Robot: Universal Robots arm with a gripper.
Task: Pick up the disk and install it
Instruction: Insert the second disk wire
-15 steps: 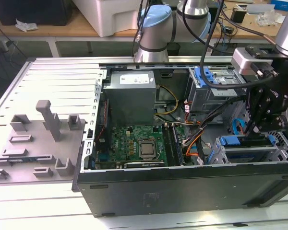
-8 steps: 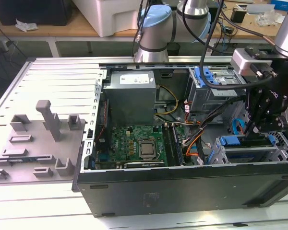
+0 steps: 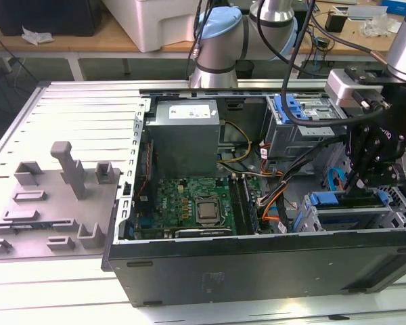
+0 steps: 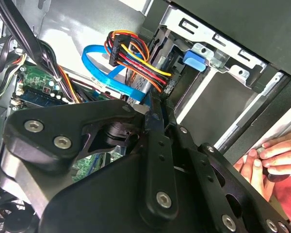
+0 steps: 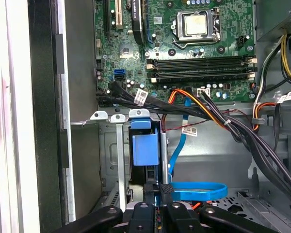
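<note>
The disk (image 5: pixel 145 145), edged by its blue carrier frame, stands in a slot of the grey drive cage (image 5: pixel 117 160) near the case's front corner. In the exterior view the disk (image 3: pixel 329 199) sits low at the right of the open computer case (image 3: pixel 257 271). My gripper (image 3: pixel 363 180) hangs right over it. In both wrist views the black fingertips (image 5: pixel 166 188) lie close together at the disk's outer end, with the edge of its carrier pinched between them. My gripper (image 4: pixel 155 106) points into the cage, past a blue data cable (image 4: pixel 99 73) and a bundle of coloured power wires (image 4: pixel 136 58).
The motherboard (image 3: pixel 196 206) fills the case floor, with the grey power-supply box (image 3: pixel 186 132) behind it. A second cage with a blue latch (image 3: pixel 292 108) is at the back right. Black cables (image 5: pixel 184 109) cross beside the slot. A person's hands hold a small thing beyond the case's edge.
</note>
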